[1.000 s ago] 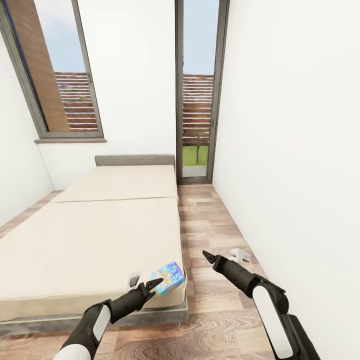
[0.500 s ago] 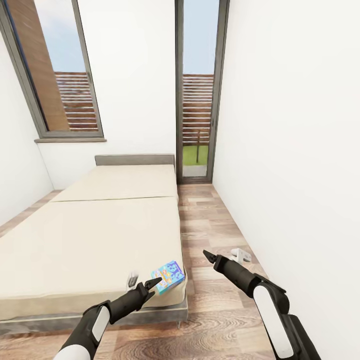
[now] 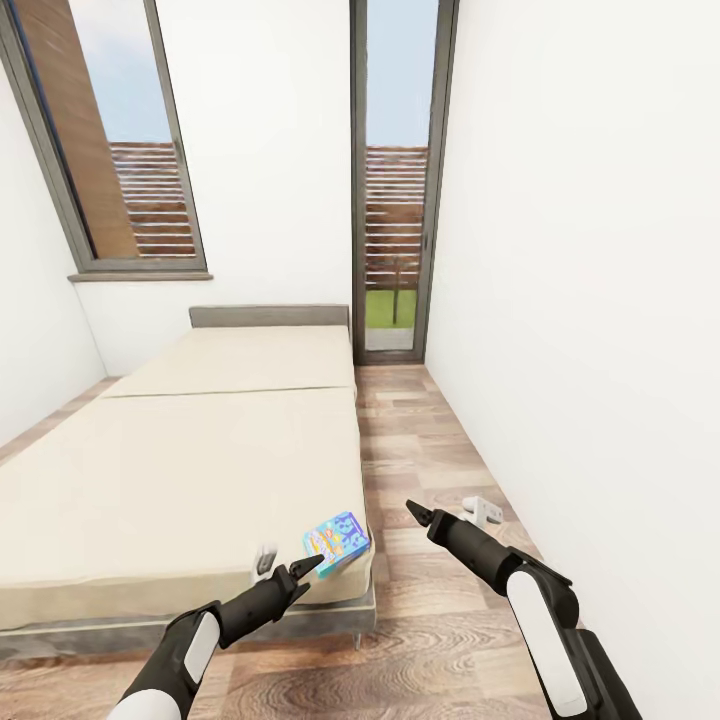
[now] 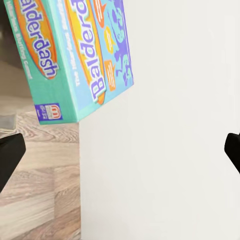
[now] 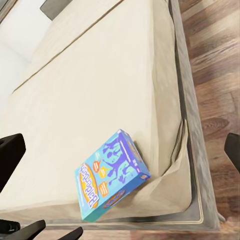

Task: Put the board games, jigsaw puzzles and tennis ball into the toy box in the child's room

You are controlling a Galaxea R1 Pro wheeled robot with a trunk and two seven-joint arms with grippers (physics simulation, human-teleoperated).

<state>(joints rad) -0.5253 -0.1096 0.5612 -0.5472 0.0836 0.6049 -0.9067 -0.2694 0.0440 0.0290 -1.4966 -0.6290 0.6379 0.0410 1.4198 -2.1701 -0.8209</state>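
Note:
A blue board game (image 3: 337,540) marked "Balderdash" lies on the near right corner of the cream bed (image 3: 180,470), partly over the edge. My left gripper (image 3: 305,570) is open just short of the board game (image 4: 75,55), with nothing between its fingertips (image 4: 10,155). My right gripper (image 3: 415,513) is open too. It hovers over the floor to the right of the bed and looks down on the board game (image 5: 112,175) and the bed (image 5: 90,90).
A strip of wood plank floor (image 3: 420,450) runs between the bed and the white wall (image 3: 580,300) on the right. It leads to a tall glass door (image 3: 395,200). A window (image 3: 120,150) sits higher up, to the left of the grey headboard (image 3: 270,318).
The whole view has shifted a little, so the bed and the board game sit slightly higher in the picture. Both arms hold the same pose.

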